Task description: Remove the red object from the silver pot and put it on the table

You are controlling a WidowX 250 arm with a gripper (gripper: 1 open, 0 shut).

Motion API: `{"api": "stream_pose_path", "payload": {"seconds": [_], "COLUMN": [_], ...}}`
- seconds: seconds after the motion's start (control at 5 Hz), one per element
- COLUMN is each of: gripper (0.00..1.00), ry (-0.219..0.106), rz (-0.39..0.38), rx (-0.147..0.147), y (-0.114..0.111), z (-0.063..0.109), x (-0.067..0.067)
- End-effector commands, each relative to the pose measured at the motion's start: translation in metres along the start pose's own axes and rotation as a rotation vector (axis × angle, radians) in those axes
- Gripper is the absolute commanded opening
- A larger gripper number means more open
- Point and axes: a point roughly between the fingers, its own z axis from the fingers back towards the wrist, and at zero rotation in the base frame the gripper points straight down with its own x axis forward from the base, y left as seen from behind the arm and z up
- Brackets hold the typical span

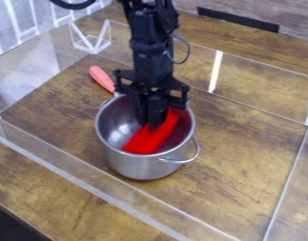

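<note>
The silver pot (119,158) stands on the table (244,184) near the middle of the view. Inside it the red object (146,143) lies slanted, its lower end on the pot floor and its upper end raised toward the right rim. My gripper (157,114) points straight down into the pot, and its dark fingers (149,105) are drawn in on the upper part of the red object. The fingertips are partly hidden by the red piece.
A salmon-handled spoon (104,75) lies on the wood just behind the pot on the left. Low clear acrylic walls (68,181) ring the tabletop. A white wire frame (90,38) stands at the back left, and a narrow clear strip (217,72) at the back right.
</note>
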Motion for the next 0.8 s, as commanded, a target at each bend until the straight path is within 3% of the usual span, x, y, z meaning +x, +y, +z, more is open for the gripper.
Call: {"api": "stream_pose_path", "payload": {"seconds": [0.0,0.4,0.6], "gripper": [1.0,1.0,0.0], "ry": [-0.069,-0.05,-0.046], "rz": [0.0,0.011,0.014], "rx": [-0.002,0.002,0.0], "y": [0.001,0.005,0.007], "z": [0.018,0.002,-0.003], "x": [0.013,0.017,0.018]}}
